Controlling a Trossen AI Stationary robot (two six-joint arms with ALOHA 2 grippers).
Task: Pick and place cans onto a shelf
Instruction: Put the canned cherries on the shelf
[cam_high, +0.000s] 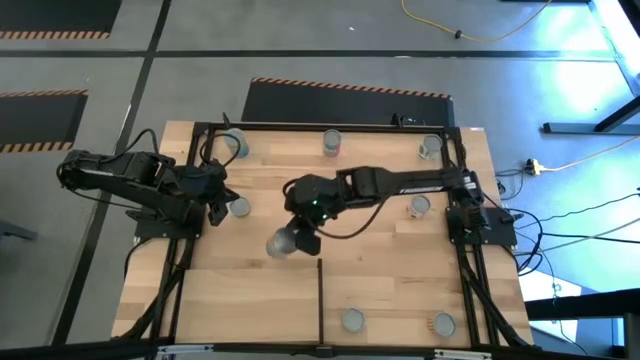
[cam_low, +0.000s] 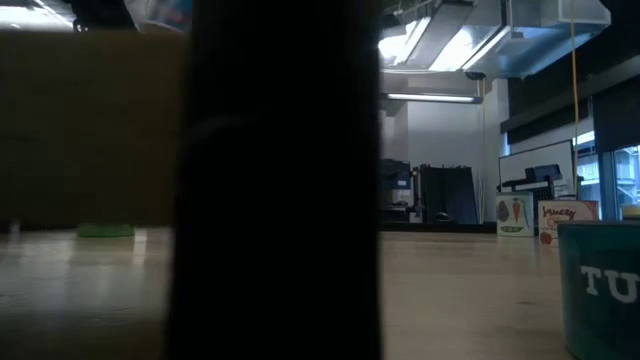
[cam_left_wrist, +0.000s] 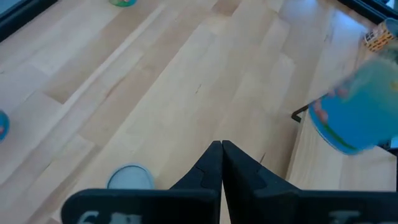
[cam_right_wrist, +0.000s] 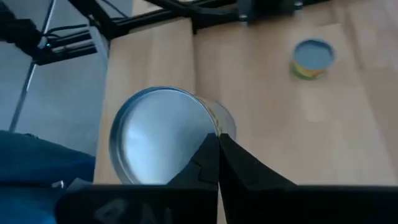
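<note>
Several cans stand on the wooden board: three along the far edge (cam_high: 332, 143), one at the right (cam_high: 420, 206), two near the front (cam_high: 352, 320). My right gripper (cam_high: 302, 236) reaches to mid-table, shut on a blue can with a grey top (cam_high: 283, 243). My left gripper (cam_left_wrist: 221, 148) waits shut at the left, touching nothing. A grey-topped can (cam_high: 238, 208) stands just beside it. The shelf (cam_high: 250, 310) is the pale board in the black frame, with a thin divider bar (cam_high: 320, 300). My right gripper has the can by the rim of its grey top (cam_right_wrist: 210, 126), on the side toward the wrist, with the two fingertips closed together there. The fingers slant down from the table's right. The can (cam_left_wrist: 359, 107) hangs tilted below them, above the board.
Black frame rails (cam_high: 330, 126) run along the far edge and both sides of the board. In the low view a wide dark shape (cam_low: 280, 180) blocks the middle and a teal can (cam_low: 600, 290) stands at the right. Bare wood lies left of the divider bar.
</note>
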